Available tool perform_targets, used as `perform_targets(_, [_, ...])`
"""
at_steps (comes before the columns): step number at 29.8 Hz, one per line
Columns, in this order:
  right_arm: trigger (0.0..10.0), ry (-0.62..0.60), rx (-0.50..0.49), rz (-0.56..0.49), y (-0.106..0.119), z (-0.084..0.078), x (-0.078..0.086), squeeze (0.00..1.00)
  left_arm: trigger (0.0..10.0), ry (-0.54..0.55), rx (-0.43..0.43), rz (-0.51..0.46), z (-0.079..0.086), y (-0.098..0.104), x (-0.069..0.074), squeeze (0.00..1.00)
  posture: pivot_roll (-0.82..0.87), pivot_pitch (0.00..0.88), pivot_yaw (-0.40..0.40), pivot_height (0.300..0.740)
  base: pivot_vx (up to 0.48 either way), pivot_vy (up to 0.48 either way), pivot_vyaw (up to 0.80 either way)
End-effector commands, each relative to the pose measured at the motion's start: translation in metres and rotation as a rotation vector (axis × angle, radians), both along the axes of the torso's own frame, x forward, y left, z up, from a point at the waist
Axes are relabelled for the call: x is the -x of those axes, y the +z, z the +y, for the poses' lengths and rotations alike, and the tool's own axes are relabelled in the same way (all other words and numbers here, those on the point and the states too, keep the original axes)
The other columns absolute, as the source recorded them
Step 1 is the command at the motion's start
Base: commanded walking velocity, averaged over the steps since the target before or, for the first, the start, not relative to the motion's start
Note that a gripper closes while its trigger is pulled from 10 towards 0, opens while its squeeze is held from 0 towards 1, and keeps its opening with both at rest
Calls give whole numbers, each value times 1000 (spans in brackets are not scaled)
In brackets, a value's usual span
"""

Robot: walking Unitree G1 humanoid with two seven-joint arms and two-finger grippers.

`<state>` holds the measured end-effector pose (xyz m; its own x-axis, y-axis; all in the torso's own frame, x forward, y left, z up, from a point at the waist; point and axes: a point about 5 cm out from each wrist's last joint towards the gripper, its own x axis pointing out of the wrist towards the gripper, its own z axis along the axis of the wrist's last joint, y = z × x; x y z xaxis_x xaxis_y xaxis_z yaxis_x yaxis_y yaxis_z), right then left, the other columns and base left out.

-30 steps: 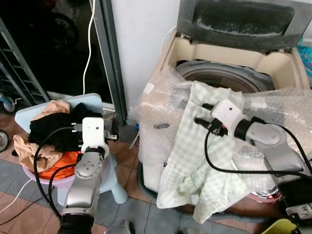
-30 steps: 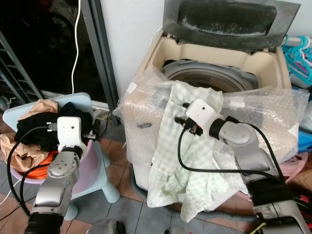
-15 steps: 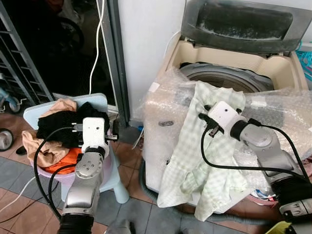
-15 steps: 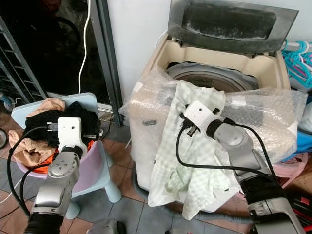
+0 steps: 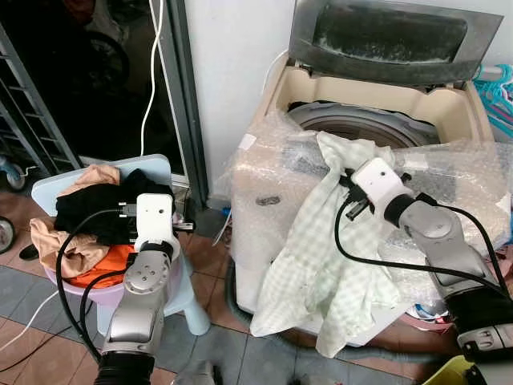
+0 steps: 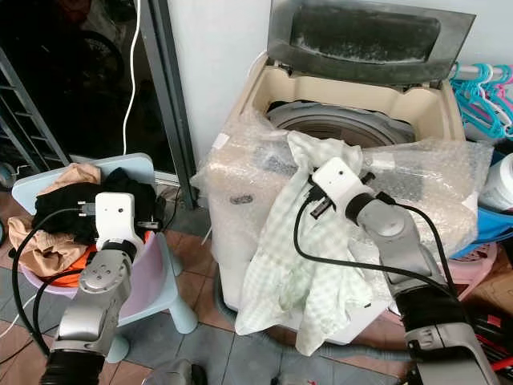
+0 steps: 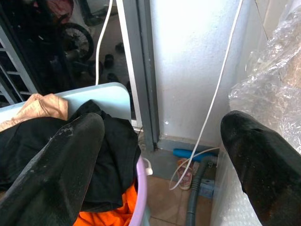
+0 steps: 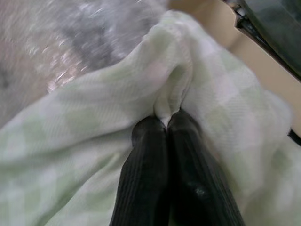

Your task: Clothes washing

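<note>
Green-checked cloth (image 5: 321, 257) is draped over the bubble-wrapped front of the washing machine (image 5: 449, 112), pinched tight by the right gripper (image 8: 167, 123) near the drum opening. Ideally it's lifted high enough that the hanging tail gets cleared over the rim before release. Left gripper (image 7: 160, 141) is held wide apart beside the laundry basket (image 5: 96, 293).

two silver metal arms with white box-shaped wrist housings (image 5: 154, 215), looping black cables (image 5: 365, 258), and ribbed black fingers (image 8: 155, 183).

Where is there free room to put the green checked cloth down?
The washer drum, open under the raised lid, is bare. The bubble wrap rim beside the right gripper is free. The basin of clothes is crowded.
</note>
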<state>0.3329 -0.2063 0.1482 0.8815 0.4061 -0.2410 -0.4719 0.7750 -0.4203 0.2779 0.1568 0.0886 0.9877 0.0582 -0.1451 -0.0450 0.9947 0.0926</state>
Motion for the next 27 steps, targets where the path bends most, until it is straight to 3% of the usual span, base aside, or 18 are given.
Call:
perform_targets(1, [0, -34, -78, -20, 18, -8, -8, 0, 10000, -10, -5, -28, 1, 6, 0, 0, -44, 0, 22, 740, 0, 0, 0])
perform_targets(7, [0, -51, -153, -55, 58, -15, -33, 0, 10000, -37, 13, -46, -2, 10, -2, 0, -44, 0, 26, 740, 0, 0, 0])
perform_targets(8, [0, -69, -145, -99, 80, -17, -47, 0, 10000, -36, 11, -44, -2, 10, -2, 0, -43, 0, 26, 740, 0, 0, 0])
perform_targets(9, [0, -69, -145, -99, 80, -17, -47, 0, 10000, -36, 11, -44, -2, 10, -2, 0, -43, 0, 26, 740, 0, 0, 0])
perform_targets(11, [0, -89, -202, -127, 110, -17, -62, 0, 10000, -35, 7, -43, -2, 11, -3, 0, -38, 0, 24, 740, 0, 0, 0])
perform_targets(13, [0, -95, -219, -131, 117, -16, -65, 0, 10000, -35, 7, -44, -2, 11, -3, 0, -38, 0, 24, 740, 0, 0, 0])
perform_targets(17, [0, -239, -272, -177, 157, -27, -78, 0, 10000, -28, 0, -45, 0, 12, 0, 0, -17, 0, 13, 740, 0, 0, 0])
perform_targets(18, [0, -336, -252, -244, 171, -36, -79, 0, 10000, -23, -2, -44, 1, 12, 1, 0, -7, 0, 8, 740, 0, 0, 0])
perform_targets(19, [0, -482, -224, -380, 194, -51, -75, 0, 10000, -16, -4, -42, 2, 12, 4, 0, 2, 0, 4, 740, 0, 0, 0])
perform_targets(20, [0, -613, -242, -530, 219, -66, -68, 0, 10000, -10, -7, -39, 4, 12, 6, 0, 4, 0, 3, 740, 0, 0, 0])
perform_targets(21, [0, -656, -275, -601, 233, -73, -63, 0, 10000, -3, -12, -39, 5, 11, 8, 0, 9, 0, 1, 740, 0, 0, 0])
perform_targets(22, [0, -679, -301, -651, 243, -77, -59, 0, 10000, 3, -16, -39, 6, 11, 8, 0, 9, 0, 1, 740, 0, 0, 0])
perform_targets(24, [0, -689, -254, -757, 263, -79, -51, 0, 10000, 17, -23, -39, 8, 11, 11, 0, 15, 0, -6, 740, 0, 0, 0])
perform_targets(27, [0, -628, -204, -761, 263, -71, -54, 0, 10000, 33, -26, -42, 10, 12, 12, 0, 12, 0, -7, 740, 0, 0, 0])
